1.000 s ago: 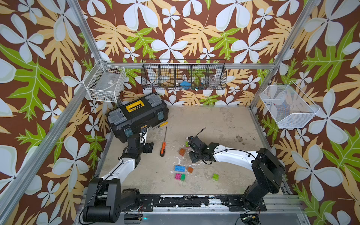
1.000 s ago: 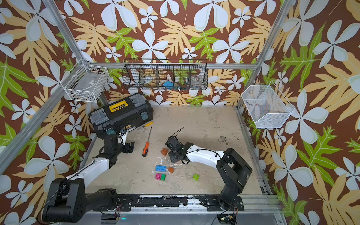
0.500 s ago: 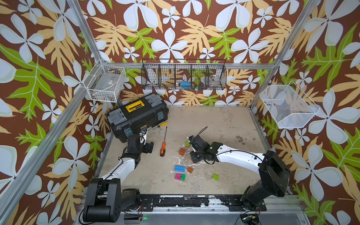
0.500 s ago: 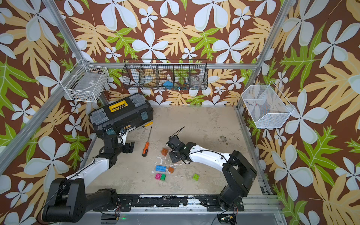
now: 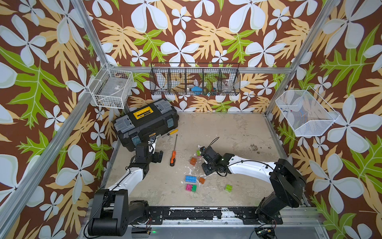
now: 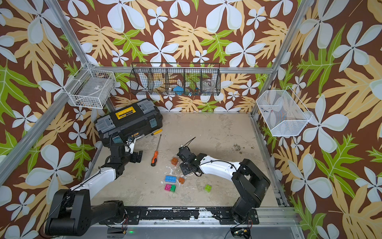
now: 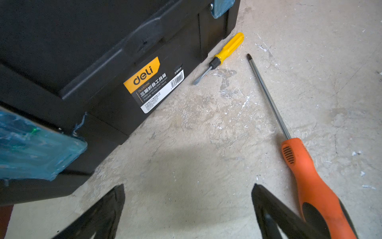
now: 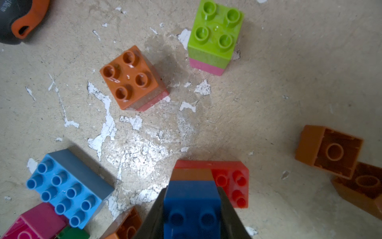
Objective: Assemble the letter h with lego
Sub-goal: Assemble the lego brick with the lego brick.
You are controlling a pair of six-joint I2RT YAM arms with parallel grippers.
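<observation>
- Closest to the bottom edge in a top view, the pink-green pair and the lone green brick sit exactly where they were a second ago.
- Just above them are the light-blue brick and a tipped orange cube. Neither has moved.
- The only real change is the right elbow, lower right of the frame. It has shuffled a little sideways while the wrist end barely budges.
- The right gripper is pinched on the dark blue top of a stack that runs blue, orange, then a longer red brick. It's at the bottom middle of the wrist view and in the lower middle of both top views.
- I can't tell whether the red base is on the floor or just off it.
- My read is that nothing got joined in this last second. The arm is just re-posing with the start of the h in its grip. The h itself is nowhere near done, and that three-brick stack is all of it so far.
- Just left of the gripper, the orange brick and the green-on-pink are unmoved.
- Further up and left is the screwdriver, then the left gripper. It's spread wide, empty, and still parked by the toolbox.
</observation>
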